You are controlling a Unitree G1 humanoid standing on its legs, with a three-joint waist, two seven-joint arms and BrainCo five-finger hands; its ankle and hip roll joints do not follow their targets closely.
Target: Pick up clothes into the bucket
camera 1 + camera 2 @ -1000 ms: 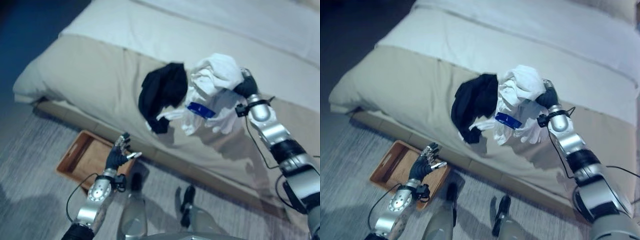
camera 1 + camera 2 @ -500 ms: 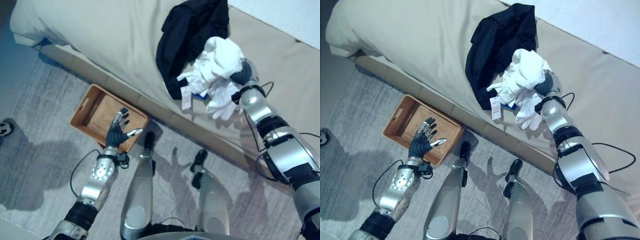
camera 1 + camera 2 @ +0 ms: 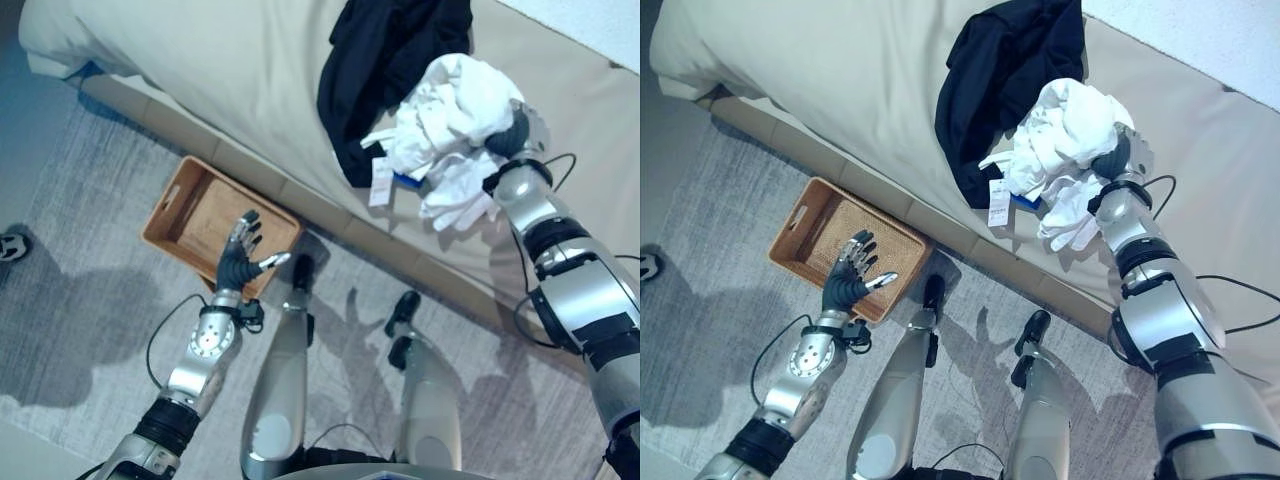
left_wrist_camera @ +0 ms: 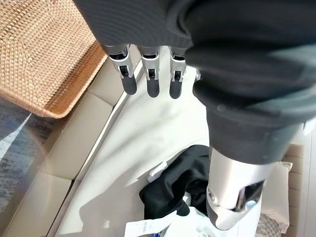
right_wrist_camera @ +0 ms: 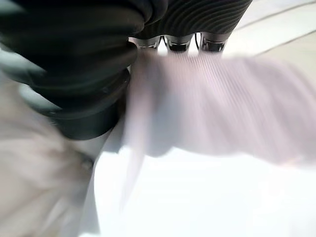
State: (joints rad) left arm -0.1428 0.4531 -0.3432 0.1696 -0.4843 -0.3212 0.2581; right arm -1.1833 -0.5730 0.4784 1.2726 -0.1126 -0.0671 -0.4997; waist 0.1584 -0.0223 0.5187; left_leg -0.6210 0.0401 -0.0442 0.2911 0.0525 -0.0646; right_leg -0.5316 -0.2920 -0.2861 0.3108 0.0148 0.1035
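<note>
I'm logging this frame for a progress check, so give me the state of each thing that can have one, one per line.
white garment: bunched, lying on the bed, the right robot hand opening on it.
black garment: crumpled, lying on the bed, untouched.
wicker basket: on the floor beside the bed, holding nothing.
left robot hand: open, fingers spread, holding nothing, above the basket's near end.

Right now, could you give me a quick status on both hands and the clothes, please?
Right hand opening on white garment, which lies on bed. Left hand open, empty, over wicker basket. Black garment lies on bed.
</note>
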